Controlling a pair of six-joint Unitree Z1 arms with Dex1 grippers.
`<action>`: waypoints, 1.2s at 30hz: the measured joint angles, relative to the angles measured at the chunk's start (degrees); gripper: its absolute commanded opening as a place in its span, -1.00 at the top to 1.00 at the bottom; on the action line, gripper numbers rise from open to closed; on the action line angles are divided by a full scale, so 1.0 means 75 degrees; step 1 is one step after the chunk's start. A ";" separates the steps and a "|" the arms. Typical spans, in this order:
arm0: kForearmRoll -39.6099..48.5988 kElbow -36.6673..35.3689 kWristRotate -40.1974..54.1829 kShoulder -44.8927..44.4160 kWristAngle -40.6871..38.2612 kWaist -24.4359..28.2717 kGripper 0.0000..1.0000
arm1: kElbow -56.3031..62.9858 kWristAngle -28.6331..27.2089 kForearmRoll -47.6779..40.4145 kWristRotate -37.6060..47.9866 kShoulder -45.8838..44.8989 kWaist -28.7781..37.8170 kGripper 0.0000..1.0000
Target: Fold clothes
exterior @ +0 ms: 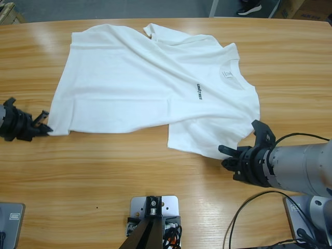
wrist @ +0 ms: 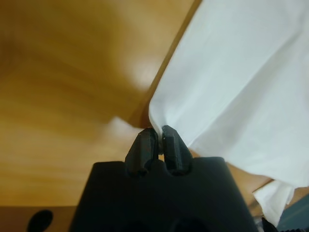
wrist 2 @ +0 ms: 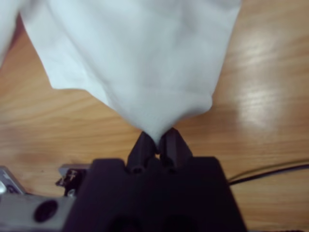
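Note:
The white T-shirt (exterior: 145,78) lies spread across the far half of the wooden table (exterior: 104,171), neck to the right. Its dark chest lettering (exterior: 198,91) and neck label (exterior: 228,74) face up. One sleeve is folded over at the far edge. My left gripper (exterior: 44,127) sits at the shirt's near-left hem corner, and in the left wrist view this gripper (wrist: 158,137) is shut on a pinch of the white cloth (wrist: 241,72). My right gripper (exterior: 231,153) is at the shirt's near-right edge. In the right wrist view it (wrist 2: 157,142) is shut on a bunched point of the fabric (wrist 2: 135,58).
Black cables (exterior: 244,207) loop over the table at the near right beside the right arm. Bare wood runs along the near side of the table. A person's shoe (exterior: 249,8) shows on the floor beyond the far edge.

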 measured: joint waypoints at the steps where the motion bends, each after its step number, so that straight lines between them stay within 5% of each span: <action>1: 0.0222 -0.0018 -0.0162 -0.0032 0.0000 -0.0121 1.00 | -0.0007 0.0112 0.0127 0.0000 -0.0002 0.0000 1.00; 12: 0.2605 -0.1291 -0.0091 -0.0278 0.0105 -0.0291 1.00 | -0.0067 0.0851 0.3819 0.0000 -0.2624 0.0000 1.00; 36: 0.5832 -0.2582 0.0680 -0.0661 -0.0092 -0.0849 1.00 | -0.0863 0.1487 0.4540 -0.0250 -0.3368 0.0050 1.00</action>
